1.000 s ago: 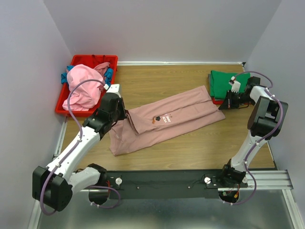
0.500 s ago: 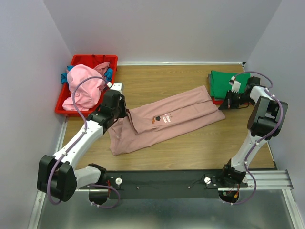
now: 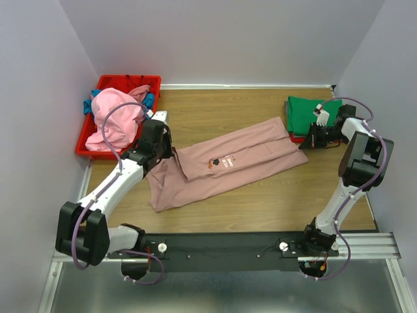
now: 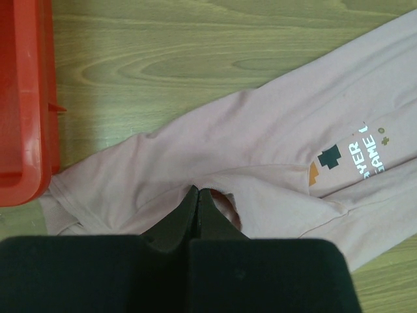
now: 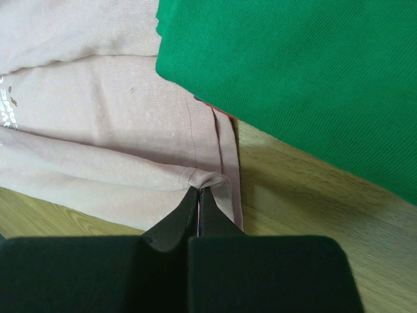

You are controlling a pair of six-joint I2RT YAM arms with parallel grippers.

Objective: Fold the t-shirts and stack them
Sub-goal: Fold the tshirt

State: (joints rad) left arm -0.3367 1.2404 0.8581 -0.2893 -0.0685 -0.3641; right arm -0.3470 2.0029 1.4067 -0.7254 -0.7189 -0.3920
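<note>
Lying slantwise across the wooden table (image 3: 228,107), the dusty-pink t-shirt (image 3: 247,160) is folded lengthwise into a long narrow band, one end low on the left and the other rising toward the right rear; its small pixel print (image 3: 218,162) with white lettering faces up near the middle. The left gripper (image 3: 167,155) sits at the band's left end with its jaws pressed together; in the left wrist view the gripper's tips (image 4: 197,193) meet on a puckered ridge of the pink cloth (image 4: 215,156), so it has the shirt pinched, and the lettering (image 4: 368,150) lies off to the right there; the red bin (image 4: 26,98) shows at the left edge of that view, just beside the shirt's end. The right gripper (image 3: 303,145) is at the opposite end, also closed; the right wrist view shows its tips (image 5: 197,190) nipping a small fold at the corner of the pink hem (image 5: 130,130). Just behind that corner lies a folded green t-shirt (image 3: 311,111), its edge overlapping the pink cloth (image 5: 293,72); a sliver of a red t-shirt (image 3: 296,138) peeks out beneath the green one. At the table's left rear the red bin (image 3: 88,140) holds a heaped brighter pink t-shirt (image 3: 114,120) with a blue t-shirt (image 3: 86,105) showing at its edges; the bin is well apart from the green shirt.
</note>
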